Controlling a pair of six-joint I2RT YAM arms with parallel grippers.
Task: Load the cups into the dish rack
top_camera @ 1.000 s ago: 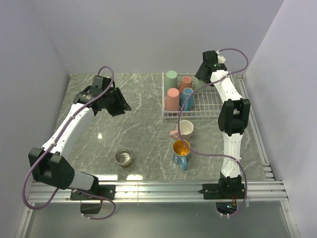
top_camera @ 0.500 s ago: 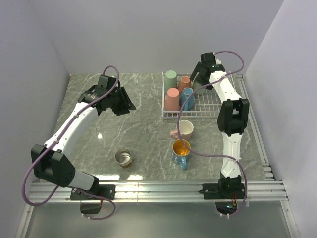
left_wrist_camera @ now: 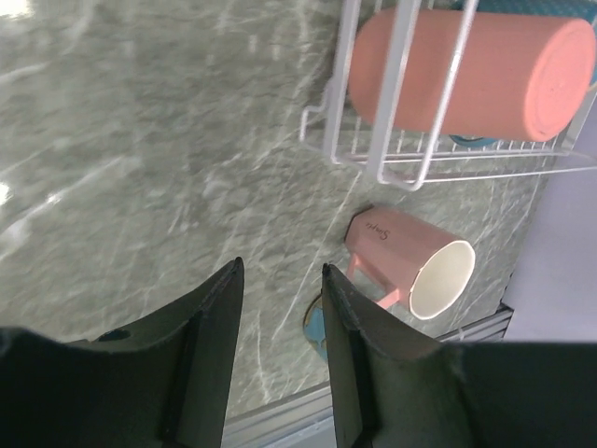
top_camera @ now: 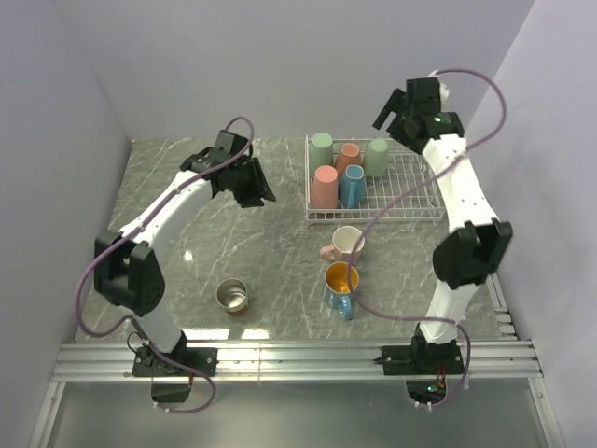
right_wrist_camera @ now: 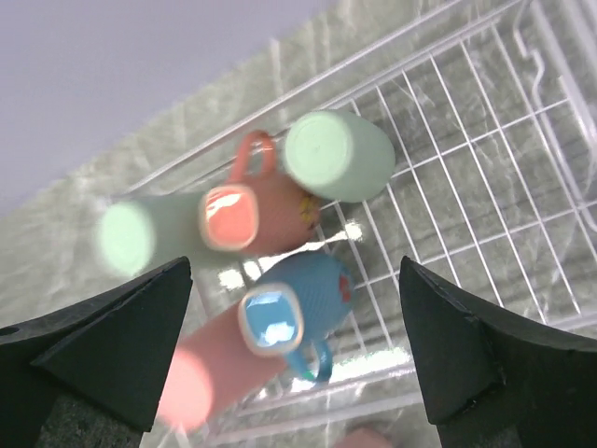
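Note:
The white wire dish rack [top_camera: 410, 191] holds five upturned cups: two mint green [top_camera: 322, 147] [top_camera: 376, 157], a brownish salmon mug [top_camera: 350, 157], a salmon pink cup [top_camera: 325, 187] and a blue mug [top_camera: 353, 185]. My right gripper [top_camera: 392, 112] hangs open above them, wide jaws [right_wrist_camera: 294, 269] framing the blue mug [right_wrist_camera: 294, 308] and holding nothing. On the table stand a pale pink mug [top_camera: 347, 245], a blue mug with an orange inside [top_camera: 340, 285] and a steel cup [top_camera: 232, 296]. My left gripper [top_camera: 256, 187] hovers left of the rack, jaws [left_wrist_camera: 278, 273] apart and empty, with the pale pink mug [left_wrist_camera: 401, 266] ahead.
The right half of the rack floor [right_wrist_camera: 485, 168] is bare wire. The rack's near corner [left_wrist_camera: 392, 163] stands close ahead of my left gripper. Grey walls close in the table at the back and on both sides, and a metal rail runs along the near edge.
My right gripper has opened wide and risen off the mint green cup, which now stands free in the rack. My left arm has swung right, toward the rack.

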